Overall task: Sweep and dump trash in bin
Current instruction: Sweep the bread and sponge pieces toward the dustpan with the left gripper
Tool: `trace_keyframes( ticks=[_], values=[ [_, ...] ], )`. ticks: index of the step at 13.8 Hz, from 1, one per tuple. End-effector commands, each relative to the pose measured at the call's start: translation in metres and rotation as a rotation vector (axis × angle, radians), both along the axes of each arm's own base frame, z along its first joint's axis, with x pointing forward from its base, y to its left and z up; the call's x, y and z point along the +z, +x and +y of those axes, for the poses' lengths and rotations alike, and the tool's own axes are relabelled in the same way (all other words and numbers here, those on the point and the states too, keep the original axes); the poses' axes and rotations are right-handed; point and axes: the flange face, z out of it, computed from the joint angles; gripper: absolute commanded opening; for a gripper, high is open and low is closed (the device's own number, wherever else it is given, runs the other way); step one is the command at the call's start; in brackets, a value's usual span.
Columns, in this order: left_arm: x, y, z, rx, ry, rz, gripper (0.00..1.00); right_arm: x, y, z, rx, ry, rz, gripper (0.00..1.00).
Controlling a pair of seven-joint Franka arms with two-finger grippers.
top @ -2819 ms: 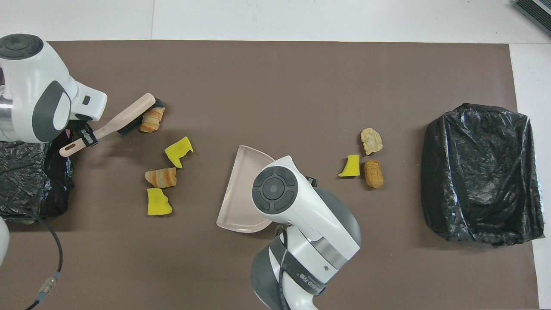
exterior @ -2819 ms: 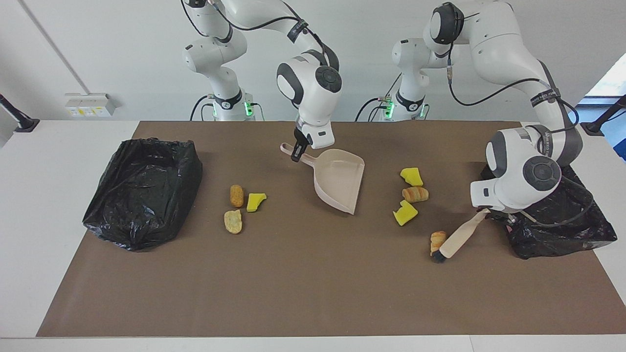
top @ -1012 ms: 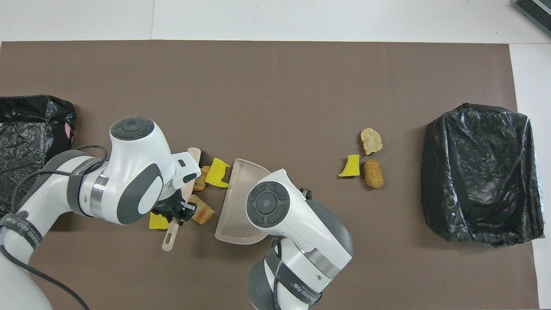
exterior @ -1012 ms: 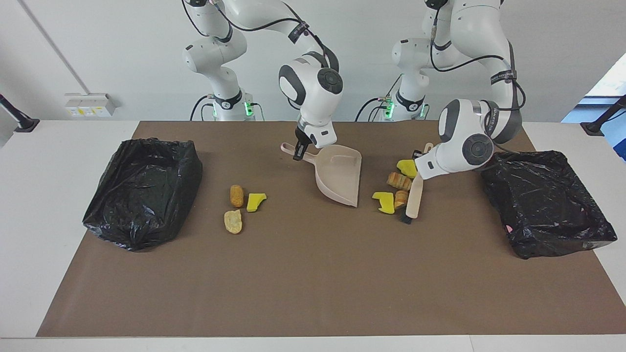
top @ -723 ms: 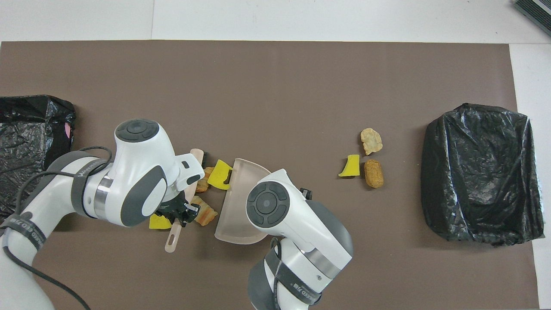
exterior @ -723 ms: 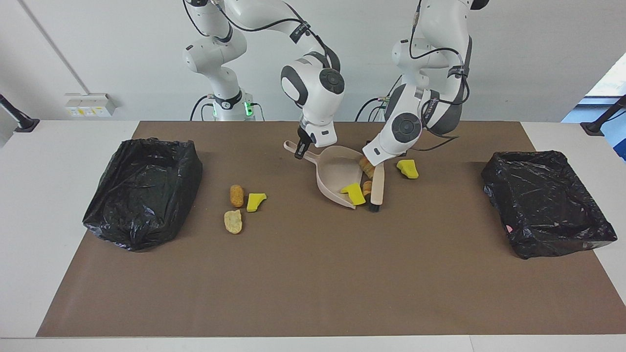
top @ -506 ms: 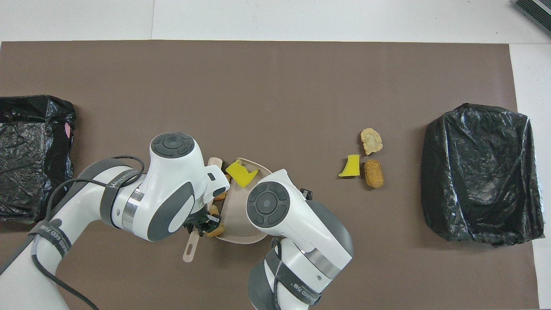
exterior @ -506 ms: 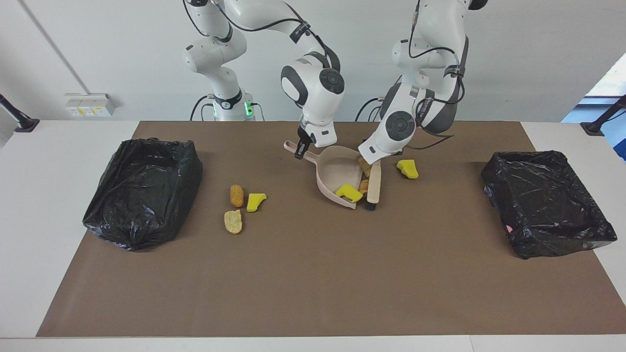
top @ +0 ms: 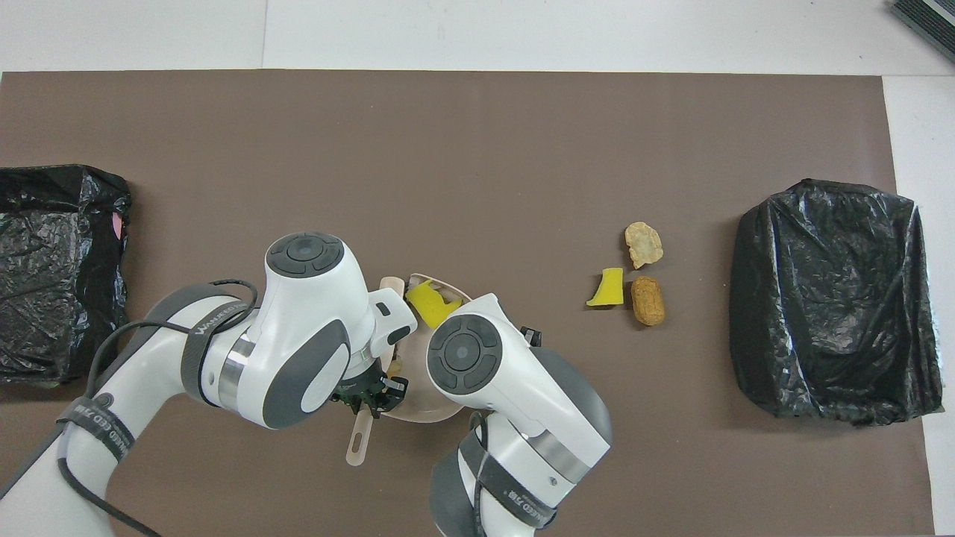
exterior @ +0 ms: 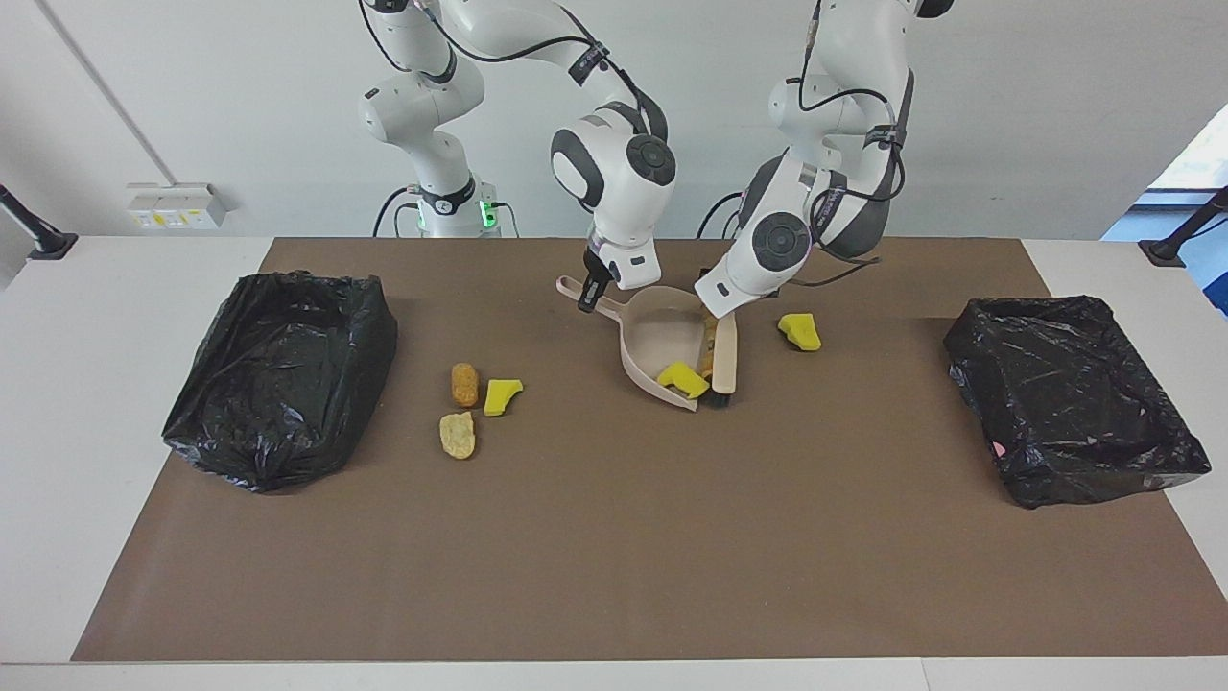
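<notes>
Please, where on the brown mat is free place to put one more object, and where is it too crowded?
Free: the wide strip of brown mat at the edge farthest from the robots, and the patch between the lone yellow chunk and the black bin at the left arm's end. Crowded: around the dustpan, where both hands work with the brush.

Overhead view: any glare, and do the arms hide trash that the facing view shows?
Facing view: a yellow sponge lies beside the dustpan. Overhead view: the left arm covers that sponge and part of the dustpan; both black bin bags show sheen, nothing washed out.
</notes>
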Motion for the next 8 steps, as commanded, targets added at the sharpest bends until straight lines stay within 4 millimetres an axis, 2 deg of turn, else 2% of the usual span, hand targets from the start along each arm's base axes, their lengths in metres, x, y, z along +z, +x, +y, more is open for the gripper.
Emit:
trace_keyframes(
  ticks=[1, 2, 5, 8],
  values=[
    [0.027, 0.006, 0.003, -0.023, -0.035, 0.026, 0.00, 0.005, -0.006, -0.002, -0.034, 0.014, -0.006, 0.00],
    [0.033, 0.009, 0.011, -0.031, -0.041, 0.041, 0.00, 0.005, -0.006, -0.002, -0.034, 0.014, -0.006, 0.00],
    [0.075, 0.023, 0.032, -0.013, -0.081, 0.037, 0.00, 0.005, -0.006, -0.002, -0.031, 0.014, -0.006, 0.00],
    [0.101, 0.023, 0.068, 0.041, -0.063, 0.028, 0.00, 0.006, -0.005, -0.002, -0.024, 0.017, -0.006, 0.00]
  ],
)
